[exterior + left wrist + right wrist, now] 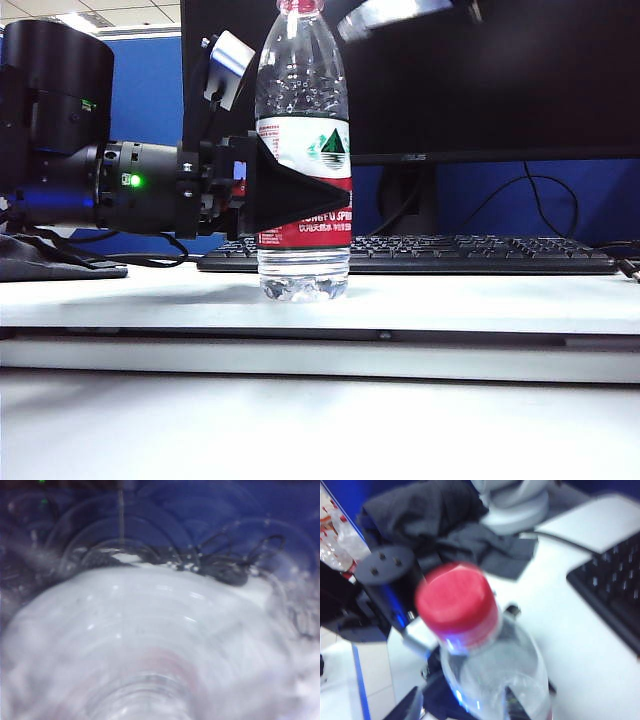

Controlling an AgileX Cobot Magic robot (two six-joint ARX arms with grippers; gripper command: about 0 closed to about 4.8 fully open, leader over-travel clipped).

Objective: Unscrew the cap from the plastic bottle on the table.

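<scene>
On the white table (480, 300), just in front of a black keyboard (450, 255), the plastic bottle (303, 150) stands upright with its red cap (456, 602) on the neck. From the left, the left gripper (300, 195) reaches in level and is clamped around the labelled middle of the bottle, one dark finger lying across the label; its wrist camera sees little beyond blurred clear plastic pressed close. The right gripper's fingertips show at the bottom edge of its own wrist view, which looks down on the cap from above and to one side, so I can see that its jaws stand apart, and it has hold of nothing visible. My reading is that the bottle is braced and the unscrewing has not visibly started. Next the right gripper needs to settle squarely over the cap, pinch its rim, and twist while the left keeps the body from spinning.
</scene>
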